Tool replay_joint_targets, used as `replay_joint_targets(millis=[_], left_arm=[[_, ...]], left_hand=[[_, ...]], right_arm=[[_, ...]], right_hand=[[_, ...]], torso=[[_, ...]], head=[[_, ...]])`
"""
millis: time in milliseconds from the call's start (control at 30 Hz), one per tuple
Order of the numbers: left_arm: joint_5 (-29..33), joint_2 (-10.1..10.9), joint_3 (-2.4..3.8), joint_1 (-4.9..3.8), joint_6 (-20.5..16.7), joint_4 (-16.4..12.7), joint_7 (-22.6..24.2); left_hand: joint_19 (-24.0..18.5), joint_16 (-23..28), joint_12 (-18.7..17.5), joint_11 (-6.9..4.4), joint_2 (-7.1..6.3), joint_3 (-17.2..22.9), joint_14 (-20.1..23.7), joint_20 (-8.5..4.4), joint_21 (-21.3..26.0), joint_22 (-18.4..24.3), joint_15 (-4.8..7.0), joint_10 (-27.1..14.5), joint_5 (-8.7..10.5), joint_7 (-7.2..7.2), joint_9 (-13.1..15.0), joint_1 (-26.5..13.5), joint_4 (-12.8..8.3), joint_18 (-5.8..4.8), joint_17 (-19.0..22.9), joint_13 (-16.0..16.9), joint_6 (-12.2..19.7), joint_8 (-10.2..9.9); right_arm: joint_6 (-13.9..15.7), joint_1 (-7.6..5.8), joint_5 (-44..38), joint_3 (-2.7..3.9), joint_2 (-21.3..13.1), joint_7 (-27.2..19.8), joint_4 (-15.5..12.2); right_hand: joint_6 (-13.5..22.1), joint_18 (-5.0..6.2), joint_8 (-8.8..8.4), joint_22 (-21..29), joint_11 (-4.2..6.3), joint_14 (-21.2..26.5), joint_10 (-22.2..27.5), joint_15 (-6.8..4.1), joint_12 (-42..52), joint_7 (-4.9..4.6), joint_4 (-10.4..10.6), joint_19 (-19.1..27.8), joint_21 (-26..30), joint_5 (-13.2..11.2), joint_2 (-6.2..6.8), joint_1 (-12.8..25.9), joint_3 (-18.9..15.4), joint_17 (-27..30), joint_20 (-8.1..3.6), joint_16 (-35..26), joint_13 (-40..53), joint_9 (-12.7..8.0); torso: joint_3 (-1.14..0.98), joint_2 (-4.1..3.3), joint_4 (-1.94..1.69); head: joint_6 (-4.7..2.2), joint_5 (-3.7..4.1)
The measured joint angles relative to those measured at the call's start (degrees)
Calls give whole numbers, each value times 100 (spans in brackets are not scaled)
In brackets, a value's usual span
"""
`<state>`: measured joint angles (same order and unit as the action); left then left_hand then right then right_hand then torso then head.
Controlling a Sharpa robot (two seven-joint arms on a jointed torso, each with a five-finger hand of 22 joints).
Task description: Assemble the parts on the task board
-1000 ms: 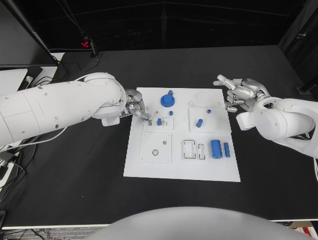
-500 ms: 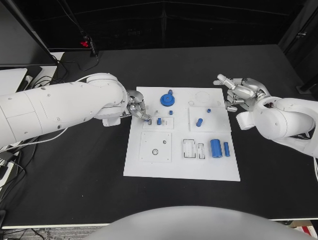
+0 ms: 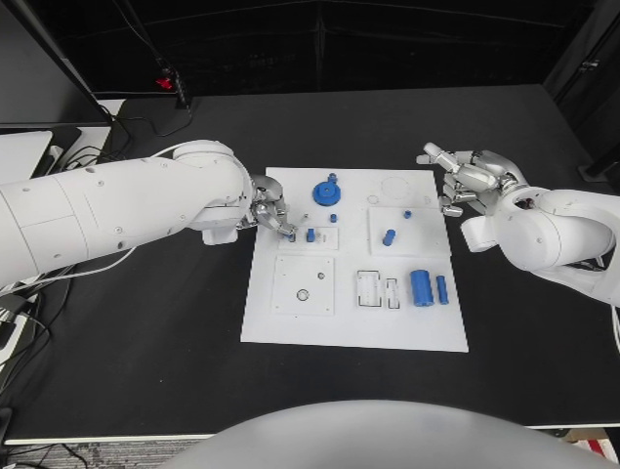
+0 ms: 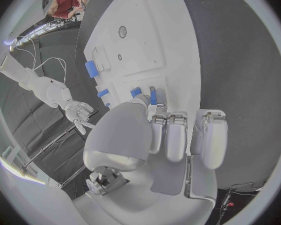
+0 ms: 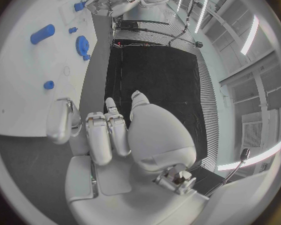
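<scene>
So the white task board [image 3: 354, 332] sat in the middle of the black table [image 3: 141, 322], with both arms parked at its far end, one on each side.

The left hand [image 3: 267, 217] was down over the board's left edge, fingers pointed in at a small blue peg [image 3: 310, 234] standing in the upper-left oblong plate. From the left wrist view, the blue peg [image 4: 152, 95] was right at the fingertips [image 4: 157, 116], the thumb close on one side and a finger on the other. It looked like a pinch, but honestly I couldn't tell if it really had hold of the peg or was only touching it. The other fingers were tucked side by side.

The right hand [image 3: 468, 181] was just off the board's right edge, near the far corner, holding nothing, fingers loosely apart and half-curled. It wasn't touching the board.

The other parts were scattered on the board: a blue gear [image 3: 327, 194] with a knob near the top middle, a tiny blue stud [image 3: 334, 219] just below it, a short blue pin [image 3: 389, 236] lying tilted in the right-hand plate, and another tiny blue bit [image 3: 407, 216] above that. Further down toward the robot, a fat blue cylinder [image 3: 421, 289] lay beside a thinner blue bar [image 3: 442, 291], well apart from both hands.
</scene>
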<state>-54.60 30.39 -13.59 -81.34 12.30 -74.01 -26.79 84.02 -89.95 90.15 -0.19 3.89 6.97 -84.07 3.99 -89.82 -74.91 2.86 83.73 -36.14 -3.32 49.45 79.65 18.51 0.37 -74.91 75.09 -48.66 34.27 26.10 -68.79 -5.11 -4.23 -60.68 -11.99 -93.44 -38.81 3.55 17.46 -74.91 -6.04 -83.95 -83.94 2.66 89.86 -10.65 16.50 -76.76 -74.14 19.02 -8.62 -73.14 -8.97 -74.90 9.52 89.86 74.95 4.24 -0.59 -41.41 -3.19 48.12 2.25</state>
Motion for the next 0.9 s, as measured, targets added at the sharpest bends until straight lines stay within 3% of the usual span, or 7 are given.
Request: replay_joint_targets(millis=[900], left_arm=[[7,-73,23,5,227,135,0]], left_hand=[[0,0,16,10,2,32,7,0,0,0,-9,-10,2,-23,14,-2,32,0,0,-2,3,-22]], right_arm=[[0,1,0,0,-9,0,-1]], right_hand=[[0,0,0,0,0,0,0,0,0,0,0,0,0,0,0,0,0,0,0,0,0,0]], torso=[[1,3,-2]], head=[[4,7]])
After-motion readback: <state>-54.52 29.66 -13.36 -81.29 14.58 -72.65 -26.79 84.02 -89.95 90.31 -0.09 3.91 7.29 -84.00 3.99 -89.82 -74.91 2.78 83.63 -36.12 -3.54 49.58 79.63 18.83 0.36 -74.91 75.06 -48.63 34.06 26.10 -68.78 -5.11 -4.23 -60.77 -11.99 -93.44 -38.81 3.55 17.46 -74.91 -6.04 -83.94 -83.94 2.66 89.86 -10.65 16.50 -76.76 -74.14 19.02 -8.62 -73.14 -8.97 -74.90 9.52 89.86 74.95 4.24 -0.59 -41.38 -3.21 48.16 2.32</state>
